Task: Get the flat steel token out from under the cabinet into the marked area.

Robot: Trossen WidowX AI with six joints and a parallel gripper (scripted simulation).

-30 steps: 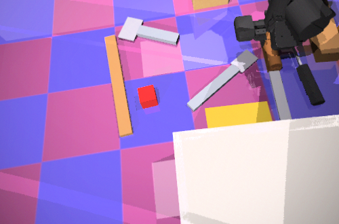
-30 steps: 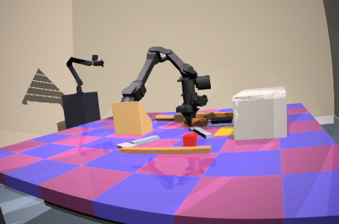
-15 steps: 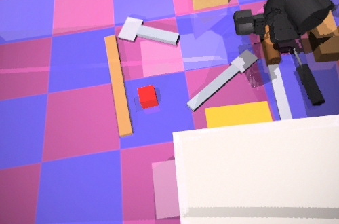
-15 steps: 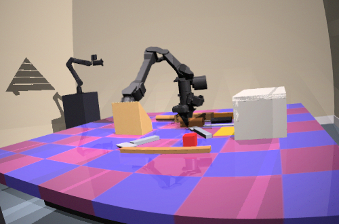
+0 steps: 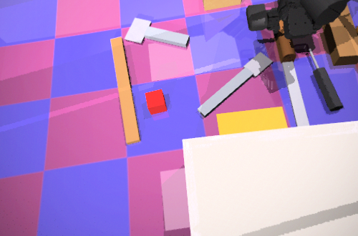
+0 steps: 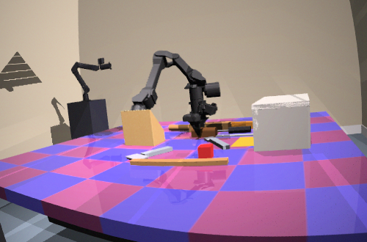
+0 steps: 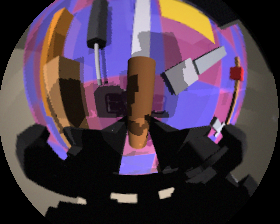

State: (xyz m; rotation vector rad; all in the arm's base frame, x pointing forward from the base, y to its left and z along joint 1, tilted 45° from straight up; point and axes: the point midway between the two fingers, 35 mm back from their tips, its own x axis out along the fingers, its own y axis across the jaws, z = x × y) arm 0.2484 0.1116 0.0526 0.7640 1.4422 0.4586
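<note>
The white cabinet (image 5: 272, 179) (image 6: 282, 128) stands at the front right of the top view. The yellow marked area (image 5: 252, 119) (image 6: 243, 141) (image 7: 187, 17) lies before it. The steel token is not visible in any view. My gripper (image 5: 284, 43) (image 6: 199, 133) (image 7: 138, 118) is shut on the brown handle (image 7: 142, 82) of a tool with a long flat pale blade (image 5: 296, 93) (image 7: 141, 30). The tool is low over the table, blade pointing at the cabinet beside the yellow area. The cabinet top hides the blade's far end in the top view, so I cannot tell if it reaches underneath.
A black-handled screwdriver (image 5: 327, 89) (image 7: 97, 22) and a wooden block (image 5: 341, 43) (image 7: 72, 92) lie on one side of the tool. A grey wide-headed tool (image 5: 229, 89) lies on the other. Farther off are another grey tool (image 5: 166, 36), a red cube (image 5: 155, 101) and an orange bar (image 5: 125, 93).
</note>
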